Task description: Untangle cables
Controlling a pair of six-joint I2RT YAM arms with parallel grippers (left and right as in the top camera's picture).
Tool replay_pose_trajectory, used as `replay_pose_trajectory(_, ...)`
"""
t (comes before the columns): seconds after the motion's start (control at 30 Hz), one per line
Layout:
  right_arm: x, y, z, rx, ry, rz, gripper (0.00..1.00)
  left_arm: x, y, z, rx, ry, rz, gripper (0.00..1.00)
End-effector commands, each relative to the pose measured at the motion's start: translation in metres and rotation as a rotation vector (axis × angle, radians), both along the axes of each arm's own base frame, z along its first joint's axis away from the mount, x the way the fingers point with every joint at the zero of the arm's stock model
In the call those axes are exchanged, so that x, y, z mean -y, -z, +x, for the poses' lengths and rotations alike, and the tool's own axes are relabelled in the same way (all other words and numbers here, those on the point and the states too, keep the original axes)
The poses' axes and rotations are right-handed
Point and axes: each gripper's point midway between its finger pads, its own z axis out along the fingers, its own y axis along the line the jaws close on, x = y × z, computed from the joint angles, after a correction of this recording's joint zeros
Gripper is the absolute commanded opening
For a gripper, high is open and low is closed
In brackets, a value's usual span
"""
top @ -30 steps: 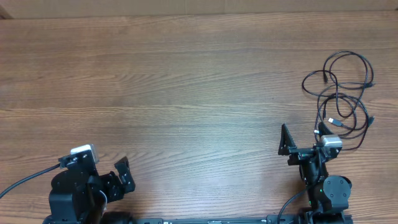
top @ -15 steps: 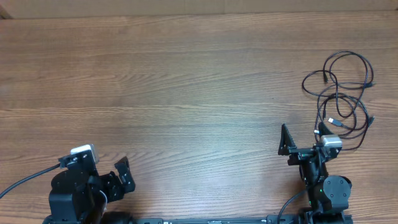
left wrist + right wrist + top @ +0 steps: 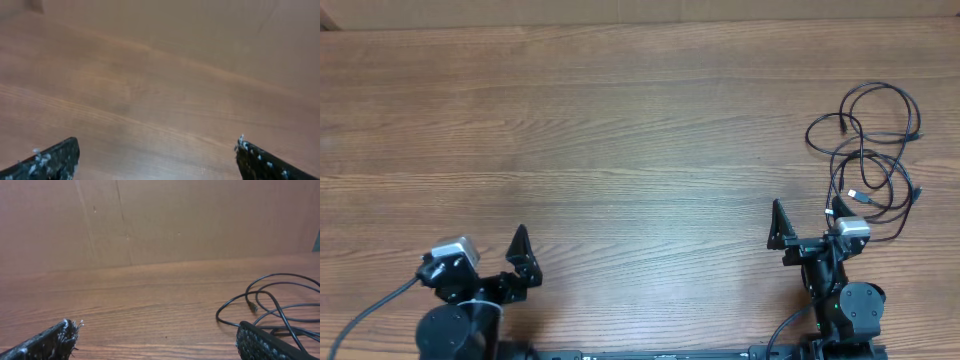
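Overhead, cables: We see the cables [image 3: 861, 160] as one loose black tangle at the far right of the table [image 3: 620, 150], several loops crossing, a silvery plug near the lower edge of the pile.
Overhead, right gripper: The right gripper [image 3: 810, 235] sits just beside the tangle's near edge, fingers spread, nothing in them.
Overhead, left gripper: The left gripper [image 3: 485, 268] is moving at the near left, well apart from the cables.
Left wrist, hand: Jaws wide apart over bare wood; the left gripper [image 3: 155, 165] holds nothing, and no cable shows here.
Right wrist, hand: The right gripper [image 3: 157, 347] is released too, with empty wood between the tips; the cables [image 3: 270, 305] lie ahead and to the right, one plug end pointing toward us, a brown board [image 3: 150, 220] behind.
Step in hand: We judge it as the first reach, left arm.
Doing it well: We would pick one outer strand or a free plug end rather than the crossing middle, close low on it alone, then draw it slowly away, bringing the right arm over to pin the rest.
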Motion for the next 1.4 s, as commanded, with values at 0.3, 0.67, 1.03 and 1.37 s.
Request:
replay_pose_trajectory(0.3,-0.001,0.002,0.000,0.003,-0.006,-0.007,1.00,0.000,0.013,0.050,0.419,0.012,0.146,1.00)
replay_pose_trajectory(0.67,-0.001,0.002,0.000,0.003,-0.006,-0.007,1.00,0.015,0.080,0.057,0.226,0.137,0.263,1.00)
replay_pose_trajectory(1.03,-0.001,0.002,0.000,0.003,-0.006,-0.007,1.00,0.017,0.082,0.057,0.219,0.146,0.259,1.00)
replay_pose_trajectory(1.37,-0.001,0.002,0.000,0.003,-0.006,-0.007,1.00,0.017,0.082,0.057,0.219,0.146,0.259,1.00)
